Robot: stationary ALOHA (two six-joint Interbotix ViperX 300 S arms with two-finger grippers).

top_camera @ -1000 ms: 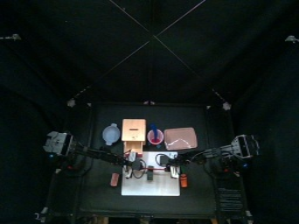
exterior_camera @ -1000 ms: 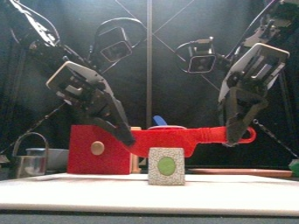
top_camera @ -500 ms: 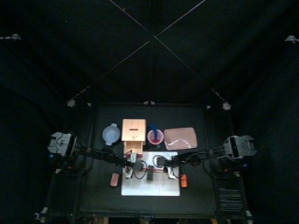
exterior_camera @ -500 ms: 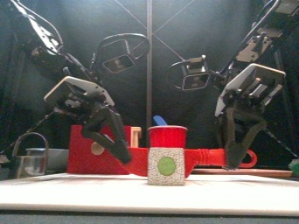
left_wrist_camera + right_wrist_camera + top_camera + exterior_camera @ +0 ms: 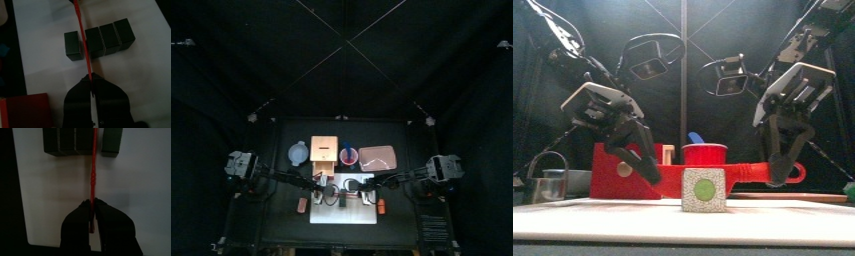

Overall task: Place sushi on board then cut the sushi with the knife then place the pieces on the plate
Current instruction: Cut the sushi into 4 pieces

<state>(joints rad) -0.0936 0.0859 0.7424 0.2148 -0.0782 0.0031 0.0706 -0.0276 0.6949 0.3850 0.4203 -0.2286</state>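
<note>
Crossing four sushi blocks [image 5: 107, 39], one knife [image 5: 83, 50].

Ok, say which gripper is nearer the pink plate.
Right. The right gripper is over the board's right side, just in front of the pink plate; the left gripper is over its left side, before the wooden box.

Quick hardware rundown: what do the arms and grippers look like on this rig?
Left arm and right arm: black, jointed. Left gripper and right gripper: pale silver cross-plate on top, two long jaws, grey from outside, black in the wrist views, tapering to a narrow tip. No markings visible.
</note>
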